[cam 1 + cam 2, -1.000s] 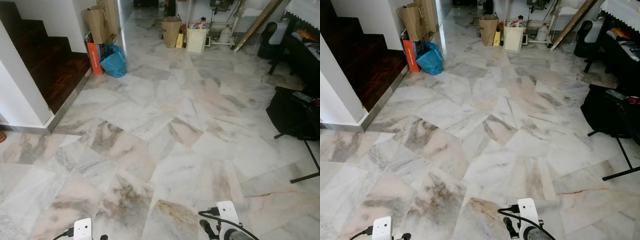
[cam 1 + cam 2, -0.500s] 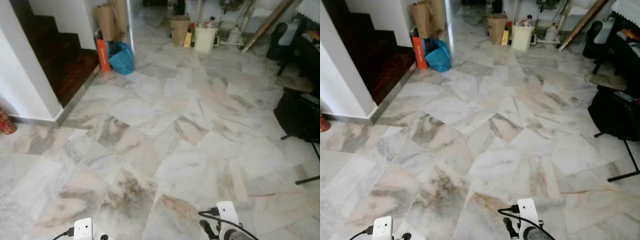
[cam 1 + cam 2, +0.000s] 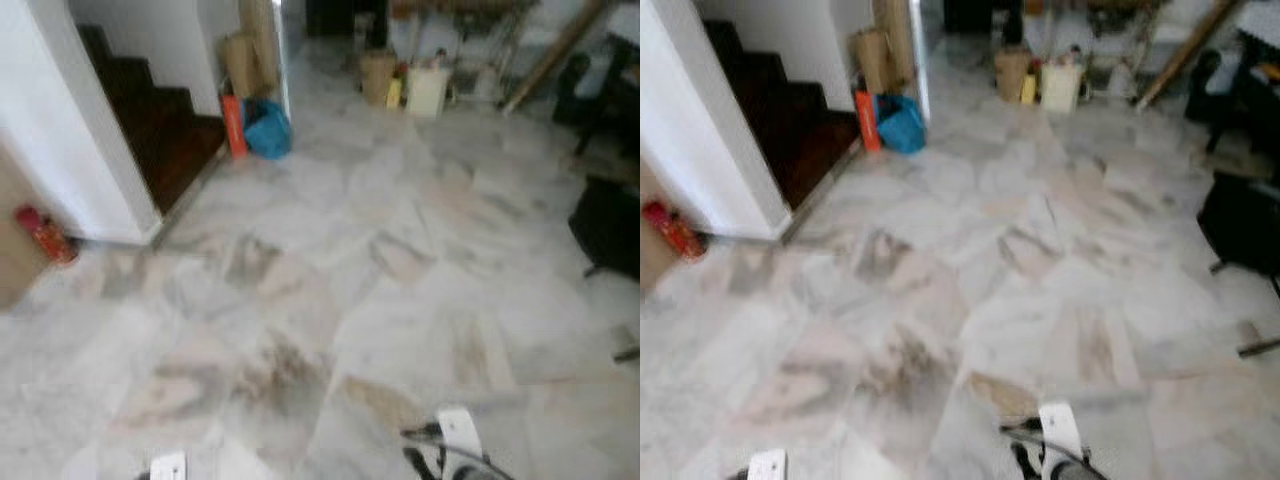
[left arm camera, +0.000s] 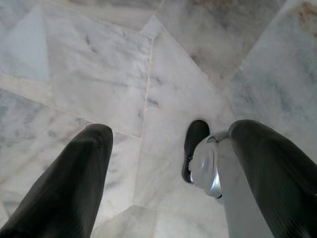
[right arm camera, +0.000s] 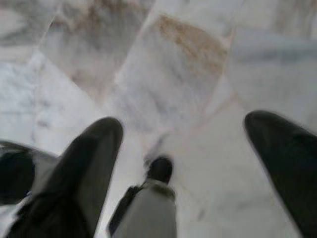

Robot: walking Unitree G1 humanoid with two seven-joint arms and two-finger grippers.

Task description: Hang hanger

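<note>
Walking/search phase, judging by the blur across both eye views — no hanger and no rail anywhere in sight, so the task's thing can't be placed from here. Left gripper (image 4: 163, 173) hanging low over the marble floor (image 3: 330, 300), fingers (image 4: 74, 183) spread wide, nothing between them; the robot's own dark foot (image 4: 194, 144) visible below. Right gripper (image 5: 181, 163) the same — fingers (image 5: 86, 168) apart, empty, pointed down at the floor. Landmark: dark wooden staircase (image 3: 160, 130). Just past its foot, an orange bag (image 3: 233, 125) and a blue bag (image 3: 268, 128) side by side on the floor. On the near side of the white wall (image 3: 70, 130) flanking the stairs, a red cylinder (image 3: 42, 234) standing on the floor, too blurred to identify. Well beyond the stairs, a cluster of paper bags and boxes (image 3: 405, 82) against the far wall. Far across the floor from the stairs, a black bag (image 3: 608, 225). Next move, probably: hold heading until the blur clears, locate the hanger first, then the hanging spot — grippers already open for a pickup.
</note>
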